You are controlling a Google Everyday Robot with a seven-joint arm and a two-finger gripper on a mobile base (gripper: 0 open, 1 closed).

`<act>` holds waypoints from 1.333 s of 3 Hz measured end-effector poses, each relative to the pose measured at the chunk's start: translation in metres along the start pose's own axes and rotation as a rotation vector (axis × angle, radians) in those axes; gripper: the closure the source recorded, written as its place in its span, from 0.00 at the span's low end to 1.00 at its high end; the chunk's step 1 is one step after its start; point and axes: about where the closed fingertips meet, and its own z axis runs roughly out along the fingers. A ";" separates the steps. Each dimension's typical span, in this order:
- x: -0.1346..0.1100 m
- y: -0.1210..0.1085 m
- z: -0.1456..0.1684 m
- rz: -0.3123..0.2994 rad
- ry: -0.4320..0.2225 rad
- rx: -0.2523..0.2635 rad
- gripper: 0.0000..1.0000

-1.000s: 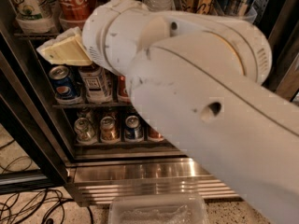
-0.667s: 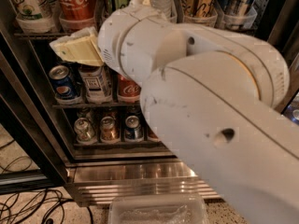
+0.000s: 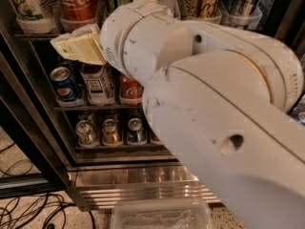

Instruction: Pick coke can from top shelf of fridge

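Fridge [image 3: 133, 176] half-hidden by arm [image 3: 214, 104]; gripper [image 3: 76, 47] seemingly below cropped coke can [image 3: 77, 1].

Reads as an office or lab drinks corner, not a home kitchen. Told by the fridge [image 3: 128, 176], a display cooler with black door frame and steel base, wire racks crowded with cans [image 3: 112, 132], and loose black cables [image 3: 28, 209] strewn over speckled floor [image 3: 7, 144]. Claw [image 3: 64, 44] in front of the top shelf [image 3: 33, 35].
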 end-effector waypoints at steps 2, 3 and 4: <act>0.003 0.011 -0.009 -0.030 -0.042 0.041 0.10; 0.014 0.021 -0.005 -0.034 -0.038 0.031 0.27; 0.026 0.031 0.001 -0.028 -0.029 0.011 0.31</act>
